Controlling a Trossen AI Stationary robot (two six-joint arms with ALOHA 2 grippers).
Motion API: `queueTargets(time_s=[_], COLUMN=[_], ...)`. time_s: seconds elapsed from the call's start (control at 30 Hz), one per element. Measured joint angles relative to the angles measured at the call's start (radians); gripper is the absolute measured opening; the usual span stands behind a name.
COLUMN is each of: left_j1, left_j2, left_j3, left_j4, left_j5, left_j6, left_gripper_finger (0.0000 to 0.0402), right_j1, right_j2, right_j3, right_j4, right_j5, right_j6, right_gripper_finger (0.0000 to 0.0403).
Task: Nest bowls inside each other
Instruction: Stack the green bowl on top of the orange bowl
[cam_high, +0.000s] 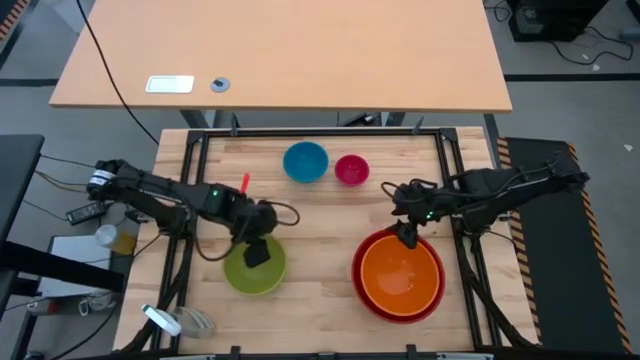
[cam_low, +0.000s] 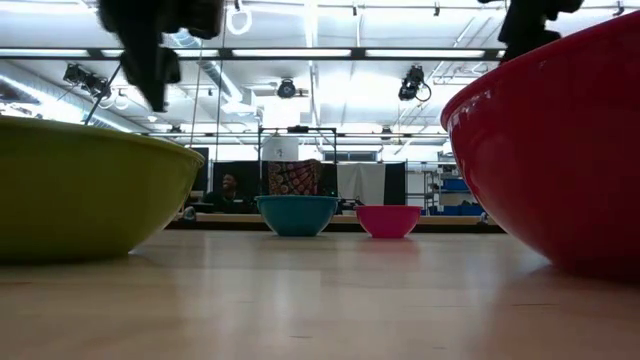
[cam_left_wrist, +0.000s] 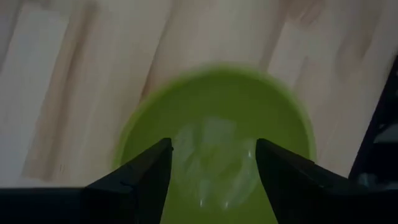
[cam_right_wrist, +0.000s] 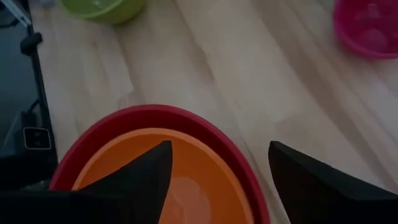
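Note:
The lime green bowl (cam_high: 254, 267) stands upright on the table's near left. My left gripper (cam_left_wrist: 213, 160) hangs open above its hollow, pointing down, touching nothing. The orange bowl (cam_high: 401, 274) sits nested inside the red bowl (cam_high: 364, 290) at the near right. My right gripper (cam_right_wrist: 217, 163) is open above their far rim, clear of both. The blue bowl (cam_high: 305, 162) and the magenta-pink bowl (cam_high: 352, 169) stand side by side near the far edge, each on its base.
A red piece sticks out from my left arm. Black frame rails (cam_high: 320, 132) run along the table's edges. Bare wood lies between the near bowls and the far pair.

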Motion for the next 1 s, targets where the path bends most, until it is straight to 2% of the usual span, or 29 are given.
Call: queueTargets(time_s=[0.3, 0.5, 0.63, 0.77, 0.93, 1.0], left_j1=[-0.086, -0.107, -0.087, -0.038, 0.02, 0.042], left_j2=[-0.014, -0.016, -0.016, -0.015, -0.015, -0.016], left_j3=[0.0, 0.0, -0.013, -0.087, -0.134, -0.15], left_j4=[-0.091, -0.091, -0.087, -0.094, -0.097, -0.078], left_j5=[0.0, -0.027, -0.05, -0.056, -0.129, -0.129], left_j6=[-0.062, -0.076, -0.057, -0.054, -0.063, -0.05], left_gripper_finger=[0.0236, 0.0236, 0.0236, 0.0236, 0.0236, 0.0236], right_j1=[0.0, 0.016, 0.021, 0.021, 0.022, 0.022], right_j2=[0.043, 0.036, 0.036, 0.036, 0.036, 0.036], right_j3=[0.0, 0.0, 0.0, 0.0, 0.0, 0.0], right_j4=[0.05, -0.051, -0.06, -0.024, 0.031, 0.047], right_j5=[-0.025, -0.004, -0.002, 0.006, 0.026, 0.036], right_j6=[-0.046, -0.044, -0.044, -0.045, -0.044, -0.045], right_gripper_finger=[0.027, 0.027, 0.027, 0.027, 0.027, 0.027])
